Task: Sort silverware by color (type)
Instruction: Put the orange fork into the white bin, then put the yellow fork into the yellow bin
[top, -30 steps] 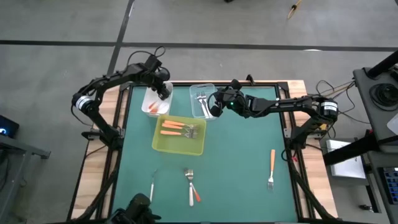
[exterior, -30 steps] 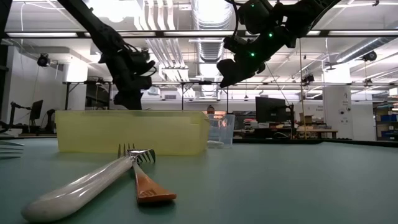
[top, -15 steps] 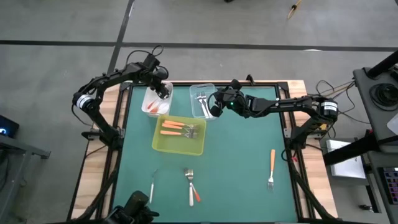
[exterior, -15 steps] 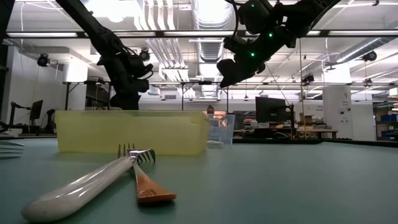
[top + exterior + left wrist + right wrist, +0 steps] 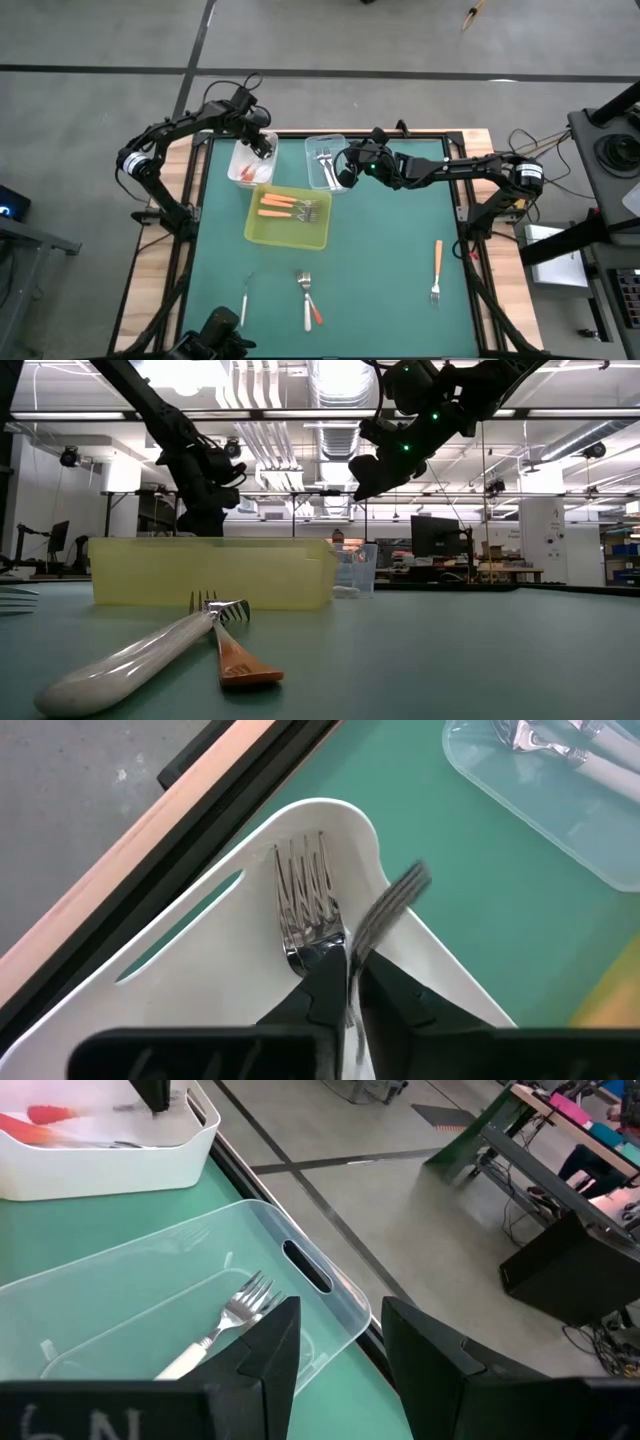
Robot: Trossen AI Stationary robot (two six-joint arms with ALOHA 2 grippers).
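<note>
1. The left fingers (image 5: 330,995) were pinched almost shut above the white tub (image 5: 400,950), and a blurred fork (image 5: 385,910) was slipping out between them; whether they had any hold on it I could not tell. A second fork (image 5: 305,910) lay flat in the tub beneath.
2. The right gripper (image 5: 335,1345) hung with jaws parted and empty over the clear tub (image 5: 330,1295), where a white fork (image 5: 225,1325) lay.
3. The forks looked light, stiff and thin, with slick metal heads; the handle or neck, taken across its narrow width, seemed the surest hold.
4. Four loose forks (image 5: 437,270) lay near the table's front edge, well apart from the tubs, long axes running roughly front to back, most tines away from the front edge.
5. The orange forks (image 5: 280,206) in the tray (image 5: 290,238) lay crosswise, tines toward the right arm's side.
</note>
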